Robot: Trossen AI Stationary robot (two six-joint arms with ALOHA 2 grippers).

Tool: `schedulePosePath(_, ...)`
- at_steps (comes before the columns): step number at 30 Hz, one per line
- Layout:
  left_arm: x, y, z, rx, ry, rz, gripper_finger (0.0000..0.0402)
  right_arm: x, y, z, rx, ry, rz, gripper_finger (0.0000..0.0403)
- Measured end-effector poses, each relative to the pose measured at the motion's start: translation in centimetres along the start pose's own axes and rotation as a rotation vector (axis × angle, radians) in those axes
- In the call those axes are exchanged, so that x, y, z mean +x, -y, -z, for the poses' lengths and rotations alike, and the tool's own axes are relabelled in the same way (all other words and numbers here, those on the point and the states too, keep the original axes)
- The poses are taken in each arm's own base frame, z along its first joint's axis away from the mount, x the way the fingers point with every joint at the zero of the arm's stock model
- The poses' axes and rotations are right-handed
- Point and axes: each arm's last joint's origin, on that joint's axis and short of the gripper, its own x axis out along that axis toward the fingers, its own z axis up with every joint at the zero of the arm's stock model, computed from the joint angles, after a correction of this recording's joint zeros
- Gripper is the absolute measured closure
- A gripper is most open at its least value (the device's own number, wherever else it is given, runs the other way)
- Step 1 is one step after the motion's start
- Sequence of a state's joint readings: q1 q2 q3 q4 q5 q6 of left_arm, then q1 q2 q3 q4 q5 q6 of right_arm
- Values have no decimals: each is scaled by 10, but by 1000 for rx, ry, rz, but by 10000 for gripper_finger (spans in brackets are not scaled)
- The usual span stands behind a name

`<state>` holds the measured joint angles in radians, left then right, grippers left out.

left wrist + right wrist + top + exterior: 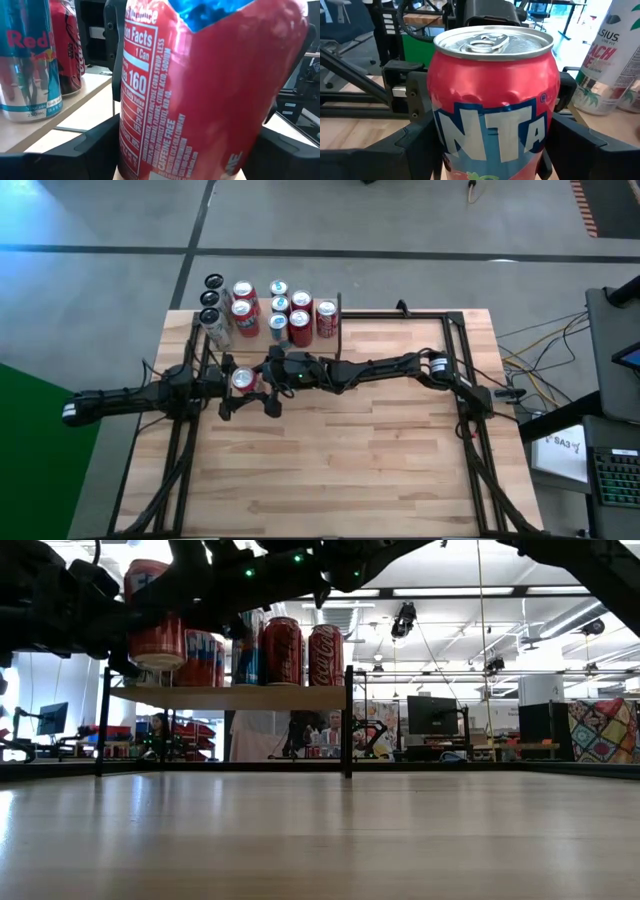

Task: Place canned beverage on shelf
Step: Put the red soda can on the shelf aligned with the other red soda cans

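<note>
A red canned beverage with white-and-blue lettering and a silver top [243, 378] is held in the air between my two grippers, in front of the shelf. It also shows in the low view [155, 620]. My left gripper [232, 382] reaches in from the table's left and my right gripper [258, 376] from the right; both are shut on the can. The shelf [250, 697], a light wood board on thin black uprights, stands at the table's far left and carries several upright cans [285, 308]. My left gripper pinches the can's side wall [125, 135] between its two fingers [95, 147], coming level from the table's left. The can stands about upright and is lifted clear of the table. My right gripper pinches the can's upper body between its two fingers [415, 150], coming level from the table's right. The can is upright, its top [492, 42] up, clear of the table. The left gripper's fingers [412, 97] show on the can's sides farther back.
On the shelf stand red cola cans [300, 650], a slim blue-silver can [27, 65] and a white can [610, 55]. A black frame rail [460, 370] runs along the table's right and far sides. The near half of the wooden tabletop [340, 470] is bare.
</note>
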<state>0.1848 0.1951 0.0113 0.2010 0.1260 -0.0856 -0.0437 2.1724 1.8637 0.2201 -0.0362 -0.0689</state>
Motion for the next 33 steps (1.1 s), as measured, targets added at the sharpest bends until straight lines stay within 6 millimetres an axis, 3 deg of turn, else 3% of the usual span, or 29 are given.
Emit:
schedulePosePath(5, 0, 0, 0, -2, -4, -2, 111, 0, 1, 3, 17, -9, 0, 107)
schedulePosePath(15, 1, 0, 1, 1, -12, -5, 111, 0, 1, 6, 45, -43, -40, 46)
schedulePosePath(25, 1, 0, 3, -7, -33, -6, 111, -1, 1, 5, 44, -46, -40, 45)
schedulePosePath(29, 1, 0, 3, -19, -34, -7, 100, -1, 1, 5, 50, -41, -39, 62)
schedulePosePath(33, 1, 0, 3, -25, -31, -5, 69, -1, 1, 5, 54, -43, -38, 117)
